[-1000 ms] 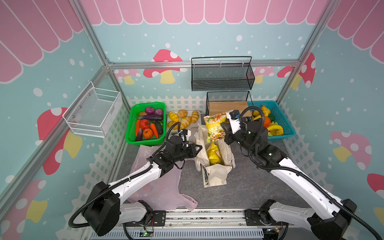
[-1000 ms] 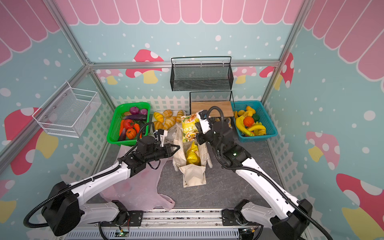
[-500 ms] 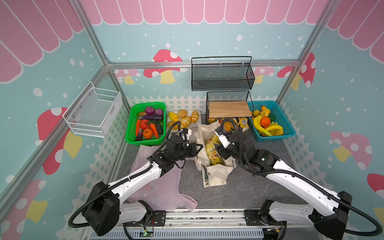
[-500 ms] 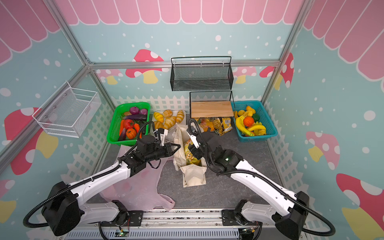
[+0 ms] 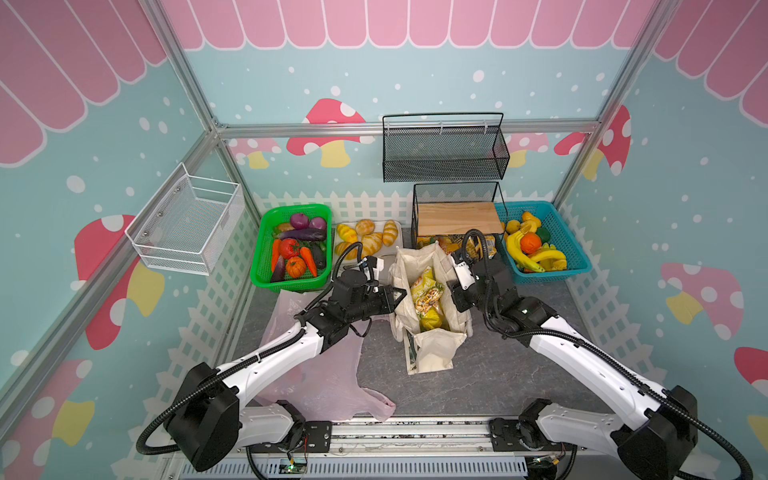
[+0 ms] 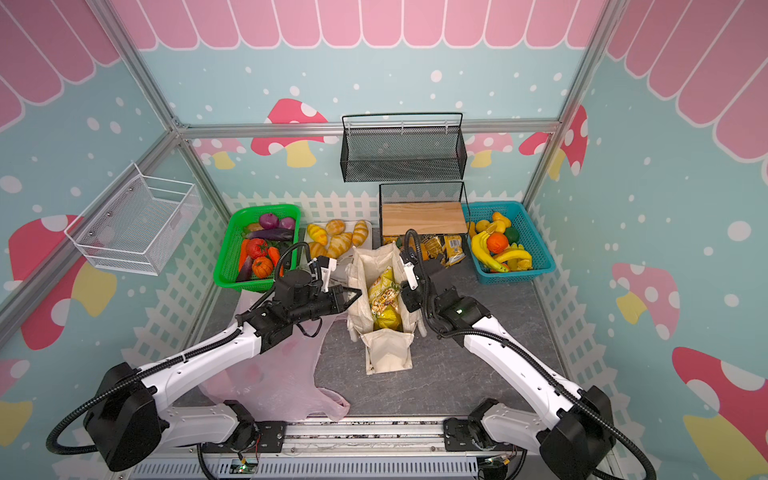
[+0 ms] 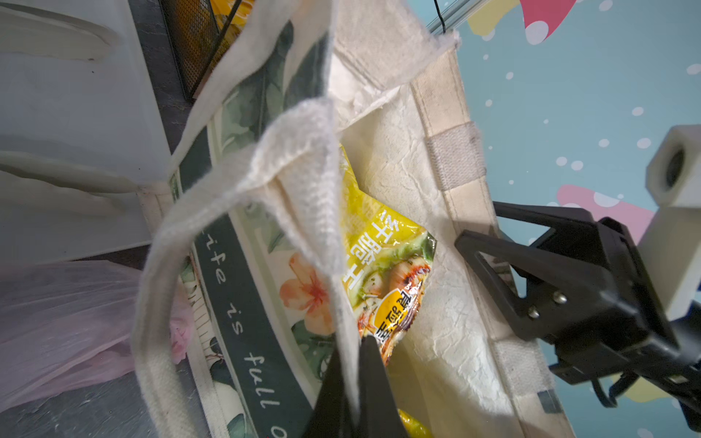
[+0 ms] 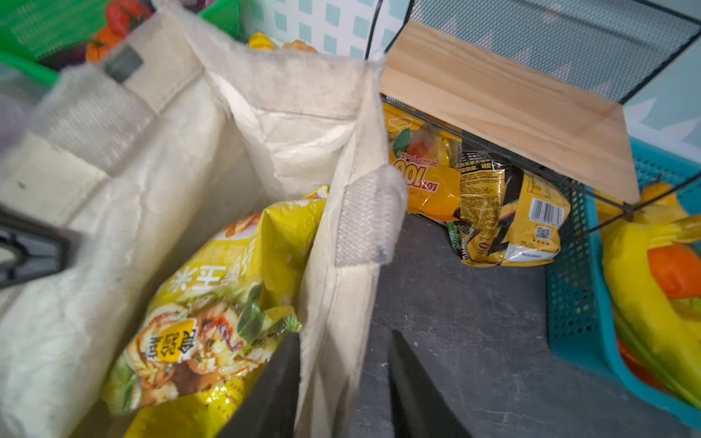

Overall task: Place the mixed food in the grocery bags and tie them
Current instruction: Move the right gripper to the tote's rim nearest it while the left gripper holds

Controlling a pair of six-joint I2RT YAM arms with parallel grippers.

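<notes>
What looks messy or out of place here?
The pink bag lies flat and crumpled on the table, not standing open like the tote. A snack packet leans crooked inside the tote. Nothing looks spilled or broken.

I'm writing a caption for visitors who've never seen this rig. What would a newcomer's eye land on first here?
The cream canvas tote standing open mid-table, with a yellow snack packet inside; the left end effector pinches its fabric on one side while the right end effector straddles the opposite wall. Next, the green basket of toy vegetables back left and the blue basket of bananas back right.
</notes>
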